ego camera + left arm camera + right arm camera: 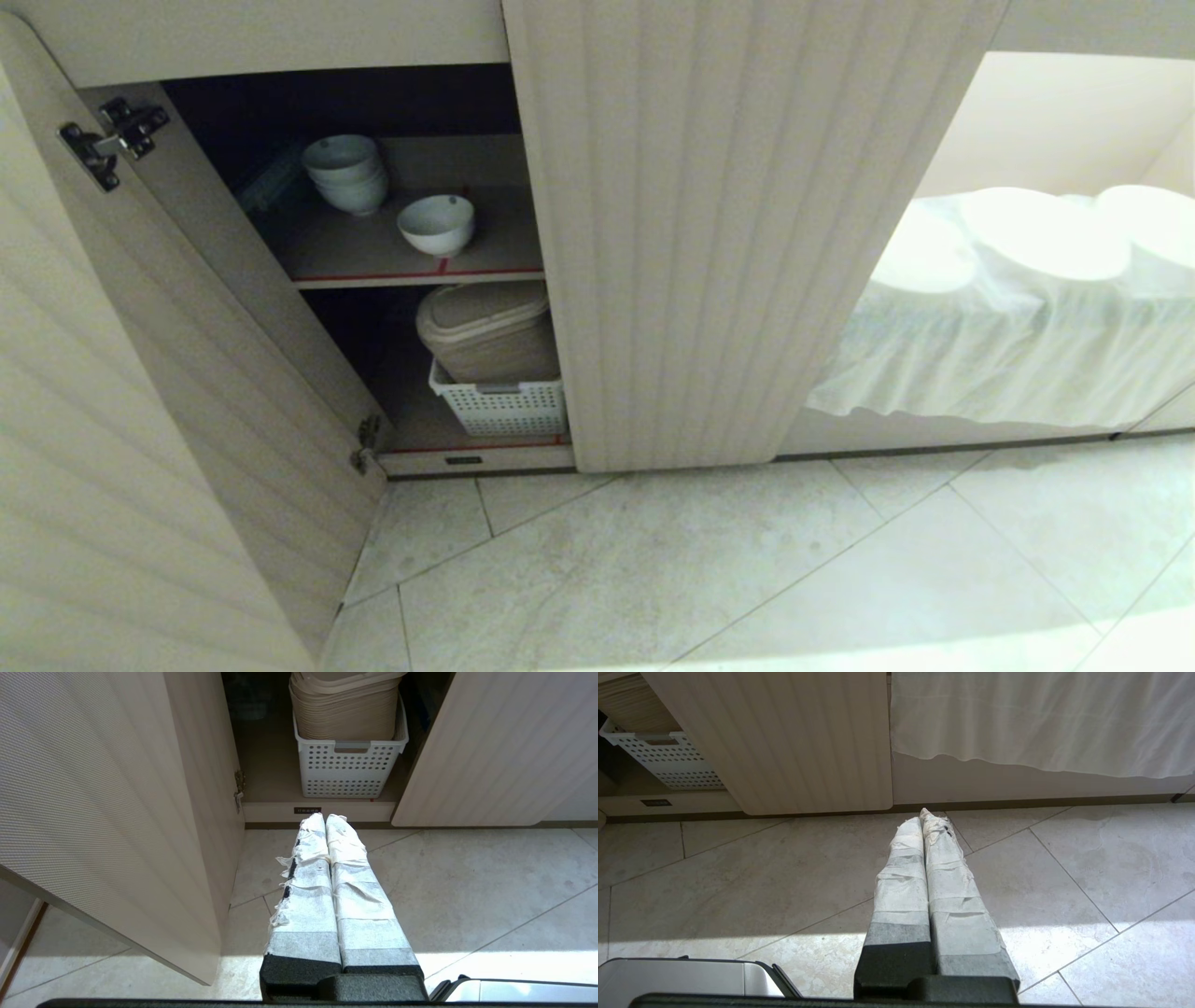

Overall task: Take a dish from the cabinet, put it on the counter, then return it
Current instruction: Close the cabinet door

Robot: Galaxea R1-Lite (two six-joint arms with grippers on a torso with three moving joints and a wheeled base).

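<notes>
The cabinet [747, 233] fills most of the head view, a low unit with tall pale ribbed doors. Its left door [121, 448] is swung wide, which leaves the dark inside open to reach, while the right door is shut and hides the rest. Beside it on the right, a white cloth [1008, 345] drapes over a low surface, with round shapes beneath it. The counter is not in view; judging from the low angle, it sits above the frame.

Pale floor tiles [747, 579] run in front of the cabinet, and both arms hang over them, parked low and outside the head view.

On the bottom shelf, a white basket [499, 406] holds a beige tub [490, 331], tucked against the closed door. On the upper shelf [373, 252], edged in red, a stack of bowls [345, 173] sits toward the back. The dish [436, 224], a single white bowl, stands upright and apart from the stack, nearer the front edge, probably so it can be picked without disturbing the others.

The left gripper [325, 817] points at the foot of the open cabinet, its taped fingers pressed together and empty. The right gripper [923, 814] faces the closed door, fingers likewise pressed together on nothing. The task looks finished.
</notes>
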